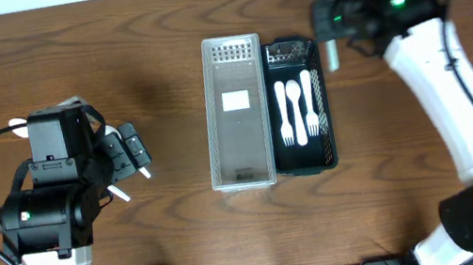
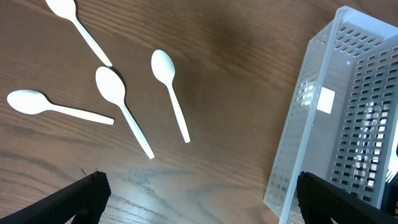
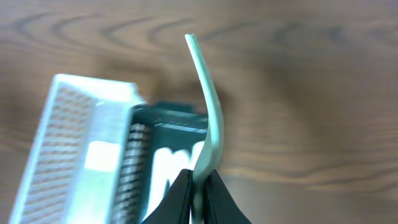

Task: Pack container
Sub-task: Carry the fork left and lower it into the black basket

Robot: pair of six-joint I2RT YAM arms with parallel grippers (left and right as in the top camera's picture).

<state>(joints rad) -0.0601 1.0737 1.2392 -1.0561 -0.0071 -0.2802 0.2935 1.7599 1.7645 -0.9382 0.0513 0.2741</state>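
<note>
Pinches a white utensil [image 3: 213, 99] tight in the right jaws, by the end of the black bin [image 1: 308, 170]. Holds the left jaws wide and empty above the spoons [image 2: 111, 87]. Might tip and fall onto the bench [image 1: 135, 34], gripped only near its middle.

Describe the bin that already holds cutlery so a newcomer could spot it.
At the middle of the wooden table two long bins lie side by side. It is the black bin on the right, holding white cutlery; its clear neighbour holds none.
</note>
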